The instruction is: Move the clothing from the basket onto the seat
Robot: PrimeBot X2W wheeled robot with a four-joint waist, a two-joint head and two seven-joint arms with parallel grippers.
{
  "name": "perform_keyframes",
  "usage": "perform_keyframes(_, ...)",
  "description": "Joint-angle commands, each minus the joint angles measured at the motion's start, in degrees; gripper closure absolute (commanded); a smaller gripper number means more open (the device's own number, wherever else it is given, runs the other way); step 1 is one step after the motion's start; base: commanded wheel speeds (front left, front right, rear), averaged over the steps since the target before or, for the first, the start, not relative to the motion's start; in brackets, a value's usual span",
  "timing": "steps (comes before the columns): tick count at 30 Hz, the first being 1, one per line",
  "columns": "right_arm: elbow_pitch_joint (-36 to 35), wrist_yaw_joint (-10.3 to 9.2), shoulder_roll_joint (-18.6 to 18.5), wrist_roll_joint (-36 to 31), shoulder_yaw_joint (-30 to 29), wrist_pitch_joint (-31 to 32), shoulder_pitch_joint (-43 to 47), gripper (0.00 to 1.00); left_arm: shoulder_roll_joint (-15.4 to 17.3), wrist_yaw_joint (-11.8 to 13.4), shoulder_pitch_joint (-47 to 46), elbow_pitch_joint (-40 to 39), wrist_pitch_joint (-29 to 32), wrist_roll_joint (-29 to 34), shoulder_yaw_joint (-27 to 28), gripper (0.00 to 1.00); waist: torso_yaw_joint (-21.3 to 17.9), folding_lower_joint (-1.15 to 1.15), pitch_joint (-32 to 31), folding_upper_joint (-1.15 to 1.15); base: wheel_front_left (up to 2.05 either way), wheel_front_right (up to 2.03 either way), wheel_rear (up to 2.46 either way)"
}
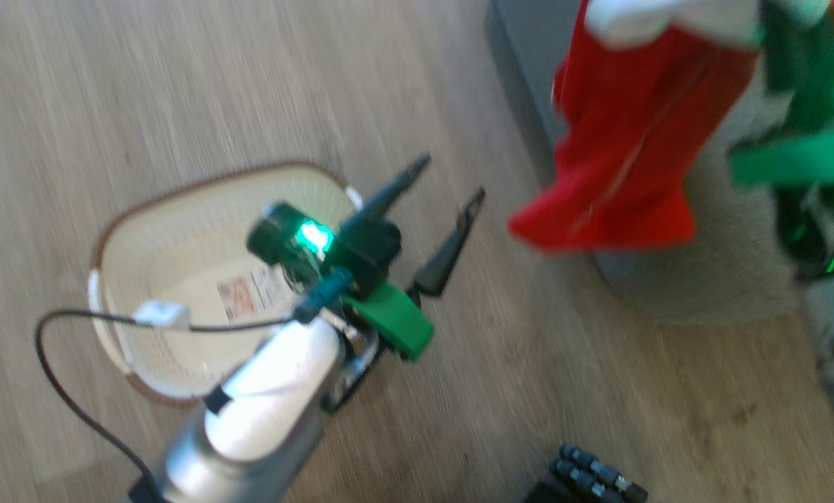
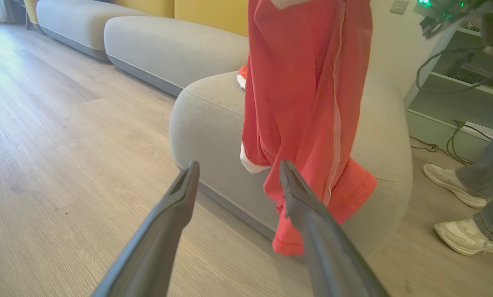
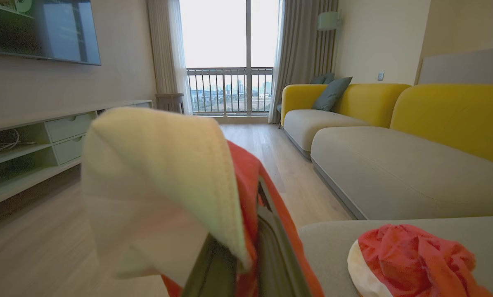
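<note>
My right gripper (image 3: 246, 247) is clamped tight on a bright red fabric garment with white trim (image 1: 626, 140). The white edge is folded over the fingers, low in the centre of the right wrist view. In the head view the garment hangs at the upper right, in front of the large grey upholstered seat (image 1: 675, 293). In the left wrist view its hem drops below the seat's rounded front edge, towards the wood floor (image 2: 65, 165). A second, crumpled red garment (image 3: 415, 260) already lies on the seat top.

The cream perforated plastic basket with a brown woven-look rim (image 1: 179, 183) sits centre left in the head view, with its label sticker (image 1: 239, 293) showing on the bottom. My arm hides part of it.

My left gripper (image 1: 448, 183) stands wide and empty between basket and seat, pointing at the hanging hem.

My worry is letting go here. Most of the cloth hangs off the seat's front, so I judge its weight would drag it to the floor. It needs carrying further over the cushion first. The hold is near the trim only, so a jerk could pull it free. The left fingers could snag the hem. A person's pale shoes (image 2: 453, 185) stand near the seat, so a wide swing is risky. The head view is blurred, so I can't judge clearances well.
</note>
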Motion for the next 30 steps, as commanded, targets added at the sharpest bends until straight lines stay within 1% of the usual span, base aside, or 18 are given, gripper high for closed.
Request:
perform_keyframes(1,-1.6,0.4,-0.4,0.4,-0.1,-0.4,-1.5,1.0,0.5,0.2,-1.3,-2.0,0.0,0.4,1.7,0.0,2.4,-0.02,8.8,0.0,0.0,0.0,0.0)
perform_keyframes(3,-0.5,0.4,-0.7,2.3,-0.9,-0.3,-6.3,1.0,1.2,0.2,-3.0,-2.3,0.1,0.9,2.1,0.0,3.2,-0.02,11.7,0.0,0.0,0.0,0.0)
perform_keyframes(6,2.0,0.4,-3.4,3.7,-3.4,0.5,-14.3,1.0,1.9,0.3,-4.7,-2.2,0.0,1.3,2.8,0.0,4.3,-0.02,14.5,0.0,0.0,0.0,0.0)
perform_keyframes(10,5.8,0.4,-7.2,6.5,-9.1,3.9,-25.2,1.0,2.5,0.6,-5.4,-2.0,-0.4,1.3,3.7,0.0,5.4,-0.02,16.1,0.0,0.0,0.0,0.0)
perform_keyframes(13,9.8,0.4,-11.1,7.5,-14.9,7.8,-33.1,1.0,2.8,0.8,-5.3,-2.0,-0.7,1.2,4.0,0.0,6.3,-0.02,16.8,0.0,0.0,0.0,0.0)
perform_keyframes(15,13.6,0.4,-14.0,7.2,-19.0,10.7,-38.2,1.0,2.9,0.7,-5.1,-2.0,-0.8,1.2,3.9,0.0,6.7,-0.02,17.1,0.0,0.0,0.0,0.0)
perform_keyframes(18,19.0,0.4,-18.8,4.0,-23.3,14.9,-43.7,1.0,2.9,0.7,-4.9,-2.0,-0.9,1.3,3.6,0.0,6.8,-0.02,17.8,0.0,0.0,0.0,0.0)
perform_keyframes(21,23.2,0.4,-21.6,0.6,-26.4,17.2,-45.8,1.0,3.1,0.9,-4.7,-2.2,-0.9,1.3,3.5,0.0,6.2,-0.02,18.6,0.0,0.0,0.0,0.0)
perform_keyframes(23,25.5,0.4,-23.0,-1.3,-28.7,17.3,-45.2,1.0,3.4,1.0,-4.5,-2.3,-0.6,1.3,3.4,0.0,5.5,-0.02,19.1,0.0,0.0,0.0,0.0)
perform_keyframes(24,26.9,0.4,-23.2,-1.8,-29.6,17.1,-44.3,1.0,3.7,1.1,-4.5,-2.5,-0.4,1.3,3.4,0.0,5.2,-0.02,19.4,0.0,0.0,0.0,0.0)
perform_keyframes(26,29.8,0.4,-22.2,-2.4,-30.4,17.1,-41.1,1.0,4.1,1.3,-4.2,-2.8,0.1,1.2,3.4,0.0,4.4,-0.02,20.1,0.0,0.0,0.0,0.0)
perform_keyframes(30,34.8,0.4,-16.9,-2.3,-27.7,16.2,-32.5,1.0,4.8,1.9,-3.3,-3.6,1.2,1.0,3.4,0.0,2.9,-0.02,21.4,0.0,0.0,0.0,0.0)
